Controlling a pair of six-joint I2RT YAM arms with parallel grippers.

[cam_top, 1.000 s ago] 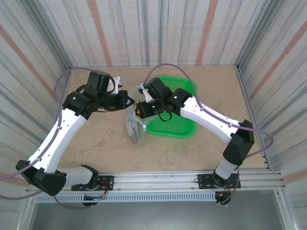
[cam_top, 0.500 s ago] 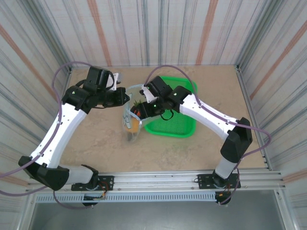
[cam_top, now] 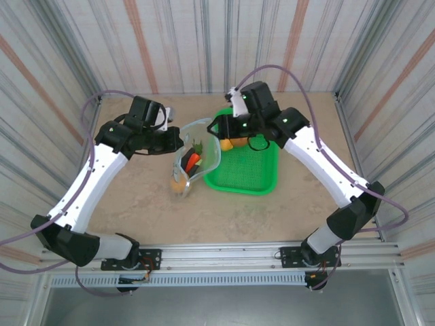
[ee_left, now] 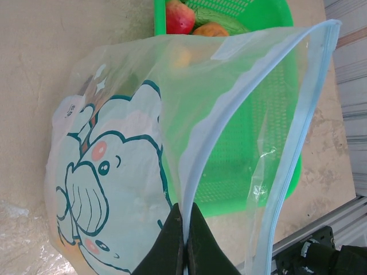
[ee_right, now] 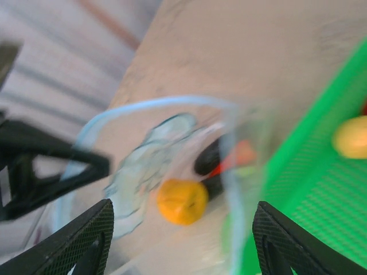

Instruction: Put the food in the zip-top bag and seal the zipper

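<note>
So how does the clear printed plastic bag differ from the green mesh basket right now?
The clear printed plastic bag is floppy and see-through; the green mesh basket is a bright tray that keeps its shape. The bag is held up, pinched at its mouth edge by the left gripper; the basket lies flat on the table. Both hold toy food.

My right gripper [ee_right: 183,204] is partly open, and my two black fingers [ee_right: 80,240] stand on both sides of the zip-top bag [ee_right: 137,172], which looks blurred. Its blue zipper [ee_right: 155,103] makes an arc on the far side of the mouth. Inside the bag lie an orange [ee_right: 182,200], a dark vegetable [ee_right: 207,159] and a carrot [ee_right: 241,153]. The left gripper [ee_right: 94,166] reaches the bag's left edge. To the right of the bag is the green basket [ee_right: 309,195], with a yellow piece [ee_right: 351,137] in it.
</note>
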